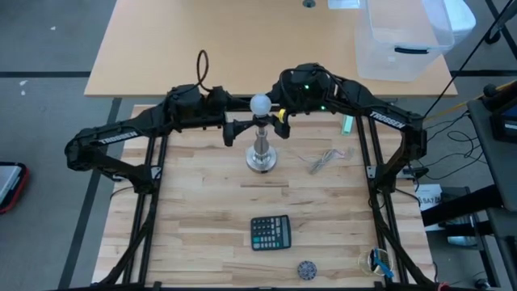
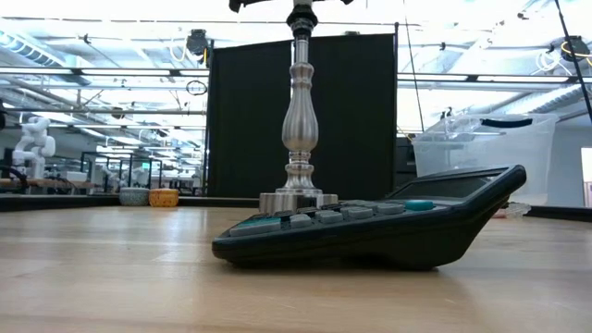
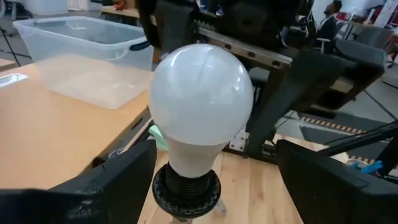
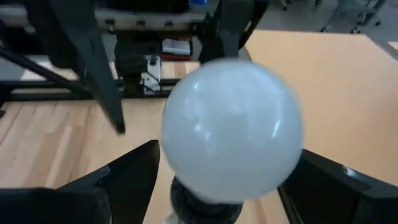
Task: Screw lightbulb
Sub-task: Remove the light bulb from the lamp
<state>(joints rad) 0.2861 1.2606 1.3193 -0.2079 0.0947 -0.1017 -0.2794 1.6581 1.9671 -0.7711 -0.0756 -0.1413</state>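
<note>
Two grippers flank lightbulb (image 1: pixel 260 104), seated in dark socket atop silver stand (image 1: pixel 261 151). From overhead I see left gripper (image 1: pixel 232 131) and right gripper (image 1: pixel 282 120) either side of bulb. Both wrist views show fingers spread, gaps beside glass, nothing held. Low view hides bulb; I see only stand column behind calculator (image 2: pixel 370 229). Overhead alone shows clear bin (image 1: pixel 401 36).

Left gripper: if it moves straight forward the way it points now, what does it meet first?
Most likely the lightbulb, sitting in the stand's socket between the left gripper's open fingers.
</note>
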